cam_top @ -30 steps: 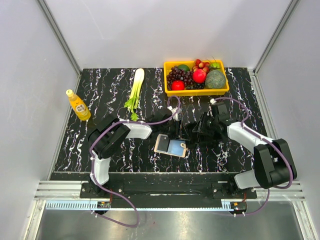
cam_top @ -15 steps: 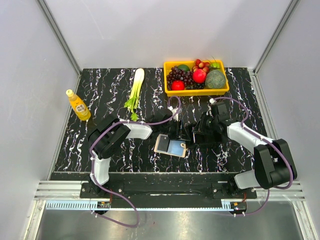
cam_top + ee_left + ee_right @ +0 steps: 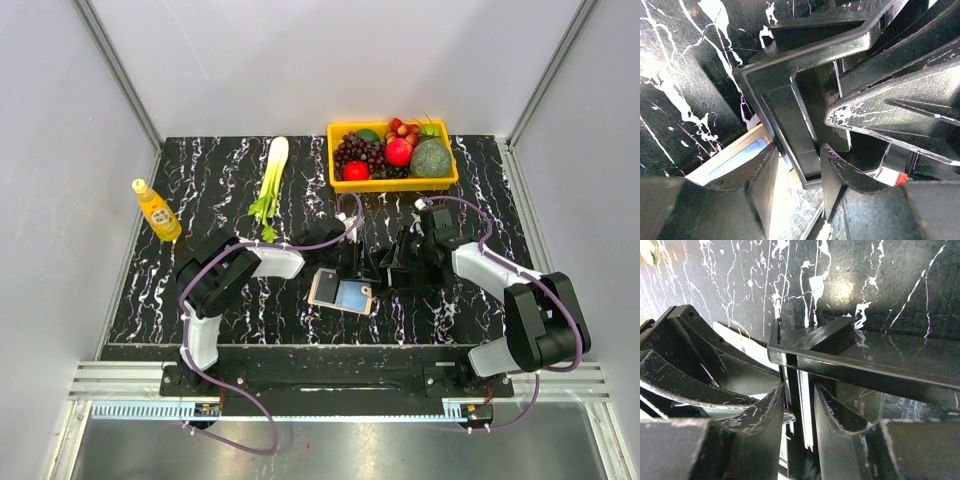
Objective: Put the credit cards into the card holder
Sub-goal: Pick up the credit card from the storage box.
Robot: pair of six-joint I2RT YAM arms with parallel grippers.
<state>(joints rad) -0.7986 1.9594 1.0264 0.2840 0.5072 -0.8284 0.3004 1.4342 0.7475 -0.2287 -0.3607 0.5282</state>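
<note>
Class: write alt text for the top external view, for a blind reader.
The left gripper and right gripper converge behind an open card holder on a black marbled table. Beyond: a yellow fruit basket, celery, an orange bottle.

Worktop [image 3: 220,300]: I read it as black stone-look with white veins, polished, and it throws glare near the card holder.
Card holder [image 3: 340,292]: the tan rim looks matt and leather-like to me. The light blue inner panel is smoother, with a faint sheen.
Left gripper [image 3: 797,170]: hard black plastic jaws, matt, scuffed pale along the edges.
Right gripper [image 3: 797,410]: the same black plastic, finely scratched, with a dull sheen.
Tray [image 3: 390,184], beyond the card holder: yellow plastic, smooth and glossy.
Cables [image 3: 325,241]: purple, smooth sheath.
Rail [image 3: 130,380], nearer me than the card holder: bare brushed metal, I think.
</note>
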